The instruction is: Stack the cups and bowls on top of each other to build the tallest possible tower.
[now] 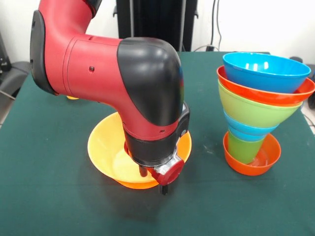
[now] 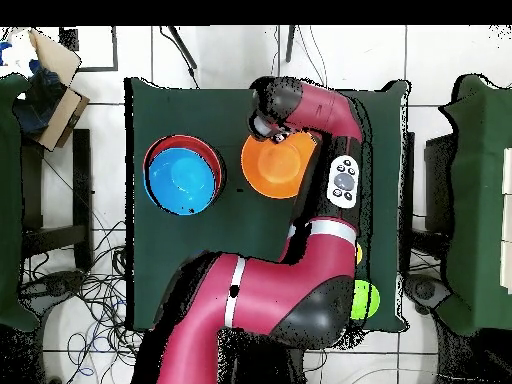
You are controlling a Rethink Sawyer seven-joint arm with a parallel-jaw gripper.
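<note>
Tower (image 1: 256, 113): stands upright on the green-covered table (image 1: 49, 196), long axis vertical, every vessel mouth-up. From the base — a small red-orange bowl (image 1: 266, 160), a green cup (image 1: 244, 146) set in it, a blue bowl (image 1: 246, 130), a wide green bowl (image 1: 253, 109), an orange bowl (image 1: 300, 93), and a large blue bowl (image 1: 266, 71) on top. The stack widens upward and the upper bowls lean a little to one side in the front view.

Tower from overhead: only the top blue bowl (image 2: 183, 178) and a red-orange rim around it show; it sits just beside the loose bowl, not touching it.

Loose bowl: a wide yellow-orange bowl (image 1: 106, 145) — mouth up, flat on the table, apart from the tower.

Arm: the red and black arm (image 1: 98, 69) comes down over the loose bowl and covers much of it.

Hand (image 1: 155, 179): low at the bowl's near rim, dark tips pointing down; they are spread apart, one inside the bowl and one just outside its rim.

Other: a green cup (image 2: 366, 298) near the table's edge in the overhead view, well apart from the tower.
</note>
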